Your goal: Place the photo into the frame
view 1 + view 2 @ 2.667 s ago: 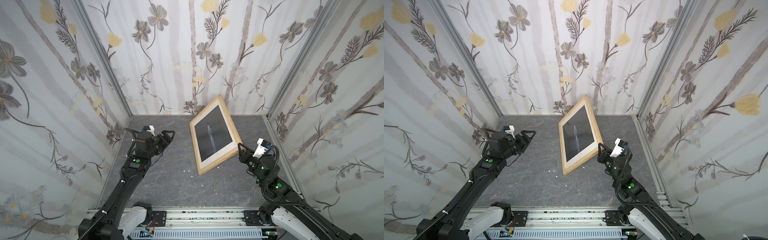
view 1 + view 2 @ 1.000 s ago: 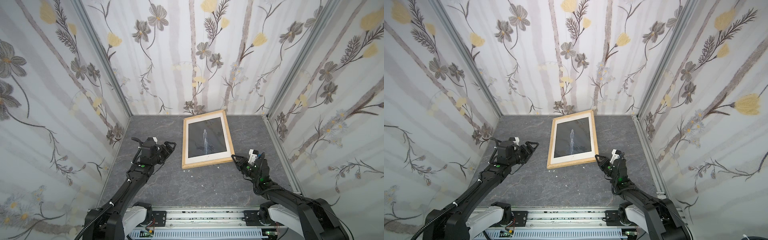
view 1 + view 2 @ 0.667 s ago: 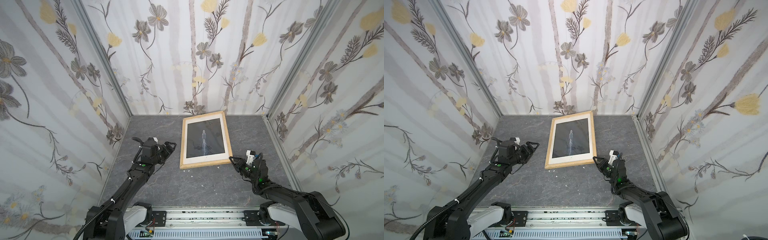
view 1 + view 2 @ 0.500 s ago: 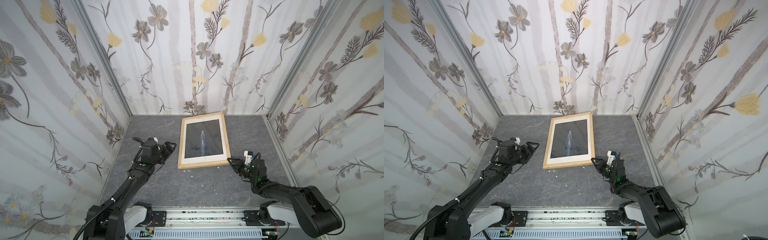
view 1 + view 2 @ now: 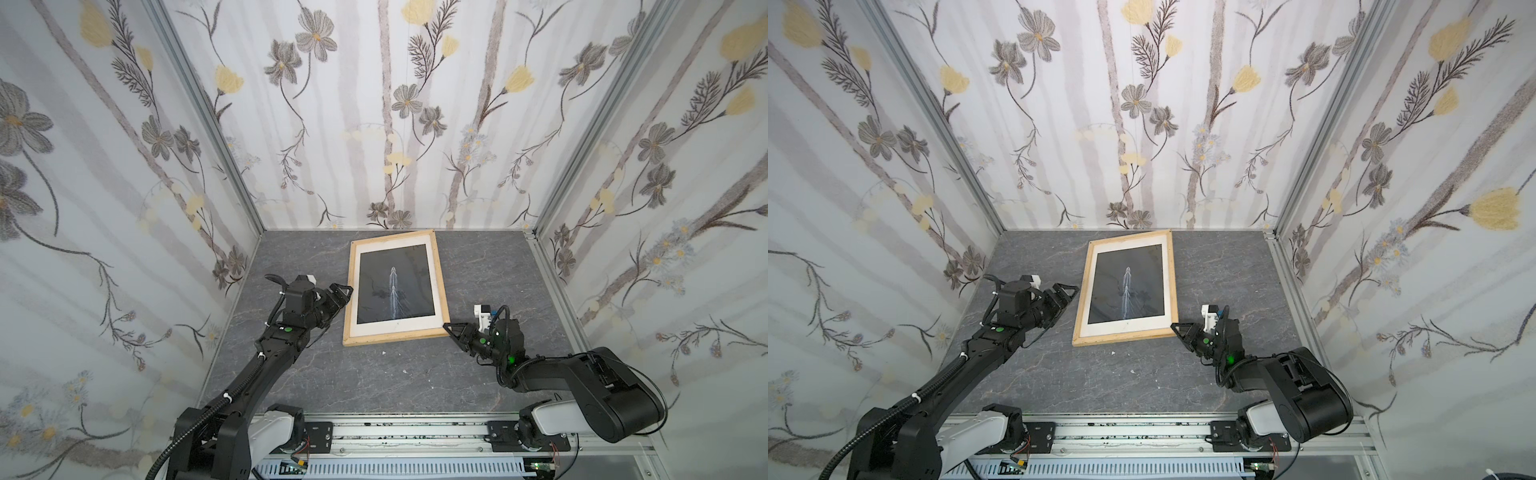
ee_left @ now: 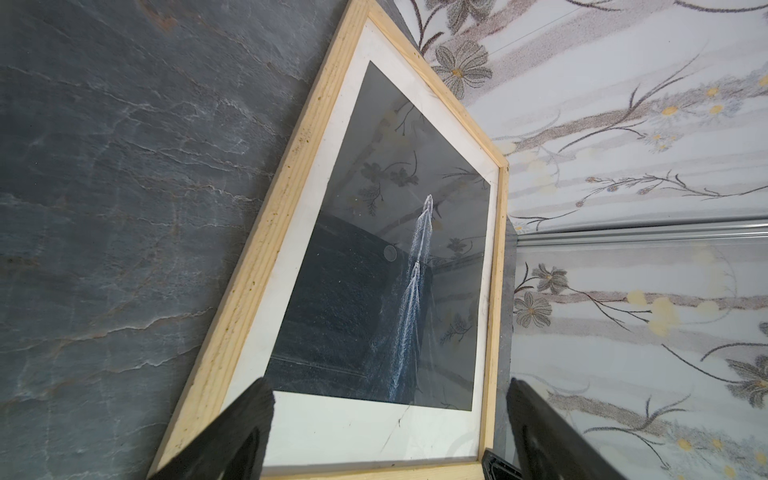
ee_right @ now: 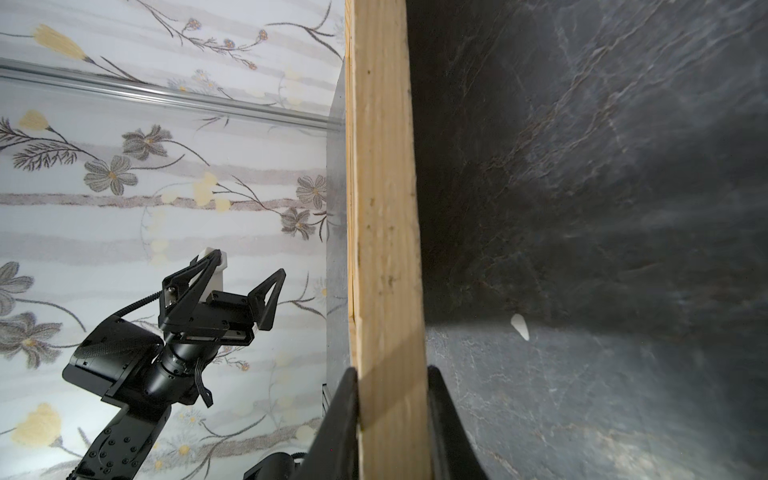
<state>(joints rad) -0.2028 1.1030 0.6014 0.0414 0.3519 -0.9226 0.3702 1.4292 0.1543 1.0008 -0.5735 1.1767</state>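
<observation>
Right wrist view says it all: the right jaws are pinched shut on the wooden edge of the frame (image 7: 386, 208), at its near right corner. The left jaws are spread wide, holding nothing, just beside the frame's left side. The frame's near edge is still held up off the bench (image 5: 374, 382). The photo (image 5: 395, 286) is already inside, its dark side with the white streak showing through the white mat (image 5: 395, 327). Looks basically done to me. What's left, I'd guess, is setting it down, letting go and backing off. Can't see the back, so no idea if it's fastened.
</observation>
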